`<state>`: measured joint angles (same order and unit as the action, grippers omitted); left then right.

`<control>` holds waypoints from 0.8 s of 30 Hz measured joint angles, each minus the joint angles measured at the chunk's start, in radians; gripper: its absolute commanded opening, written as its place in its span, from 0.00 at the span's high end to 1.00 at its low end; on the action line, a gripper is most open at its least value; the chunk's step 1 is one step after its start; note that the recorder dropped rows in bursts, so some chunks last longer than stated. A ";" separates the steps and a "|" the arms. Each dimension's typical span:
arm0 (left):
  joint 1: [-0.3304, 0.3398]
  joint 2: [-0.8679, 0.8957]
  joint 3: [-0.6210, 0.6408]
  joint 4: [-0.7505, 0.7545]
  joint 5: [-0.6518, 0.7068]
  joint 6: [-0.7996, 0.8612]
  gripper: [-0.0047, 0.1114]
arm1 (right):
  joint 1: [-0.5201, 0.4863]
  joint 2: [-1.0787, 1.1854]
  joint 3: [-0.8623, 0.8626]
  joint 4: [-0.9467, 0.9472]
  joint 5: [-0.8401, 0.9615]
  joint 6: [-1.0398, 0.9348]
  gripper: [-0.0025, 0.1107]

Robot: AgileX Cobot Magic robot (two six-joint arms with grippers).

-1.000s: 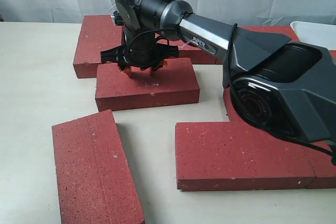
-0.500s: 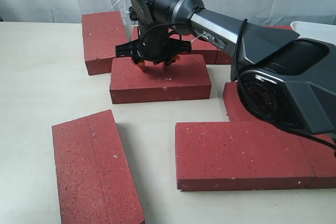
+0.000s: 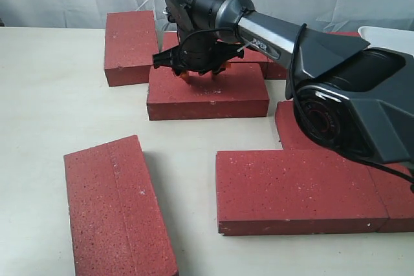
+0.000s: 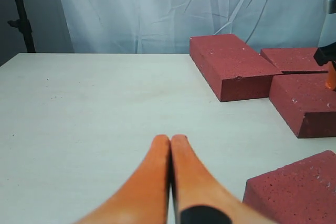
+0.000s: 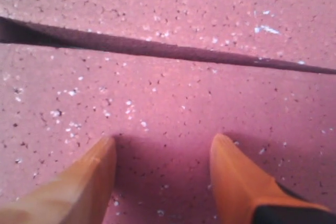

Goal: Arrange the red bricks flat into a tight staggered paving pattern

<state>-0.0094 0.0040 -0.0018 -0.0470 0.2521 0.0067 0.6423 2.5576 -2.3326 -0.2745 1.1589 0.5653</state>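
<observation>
- The table (image 3: 39,95) is pale, flat and matte, and all the bricks are laid on it.
- The bricks (image 3: 297,189) are dark red, rough and grainy, flecked with tiny white specks; all are lying flat, spread from the rear to the front edge of the table.
- The front-right brick is set crosswise, butted at its right end against another; the front-left brick (image 3: 116,211) is angled and kept well apart from it.
- The middle brick (image 3: 207,95) is lying crosswise, just beside the rear-left brick (image 3: 129,46), with a narrow dark seam seen behind it in the right wrist view.
- The right arm (image 3: 349,95) is stretched from the right across the middle, its wrist bent downward over the middle brick.
- The right gripper (image 3: 200,72) is pointed down at that brick's rear edge; its orange jaws are spread, gripping nothing, tips at the top face (image 5: 163,150).
- The left gripper (image 4: 170,141) is held high over bare table, jaws pressed together.
</observation>
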 measured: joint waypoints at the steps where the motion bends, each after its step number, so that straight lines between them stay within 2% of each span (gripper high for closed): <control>1: 0.000 0.000 0.000 0.000 0.000 0.000 0.96 | 0.000 0.000 0.000 -0.007 0.000 0.002 0.51; 9: 0.000 0.000 0.000 0.000 0.000 0.000 0.96 | 0.000 0.000 0.000 -0.028 -0.002 0.013 0.50; 12: 0.000 0.000 0.000 0.000 0.000 0.000 0.96 | -0.003 0.000 0.000 -0.037 0.000 0.014 0.32; 19: 0.000 0.000 0.000 0.000 0.000 0.000 0.96 | -0.011 -0.013 0.006 -0.038 0.000 0.014 0.32; 22: 0.000 0.000 0.000 0.000 0.000 0.000 0.96 | -0.013 -0.037 0.015 -0.010 0.048 0.012 0.39; 24: 0.000 0.000 0.000 0.000 0.000 0.000 0.96 | 0.000 -0.061 0.018 0.000 0.053 -0.009 0.54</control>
<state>-0.0094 0.0040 -0.0018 -0.0470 0.2521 0.0067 0.6420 2.4964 -2.3150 -0.2747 1.2123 0.5561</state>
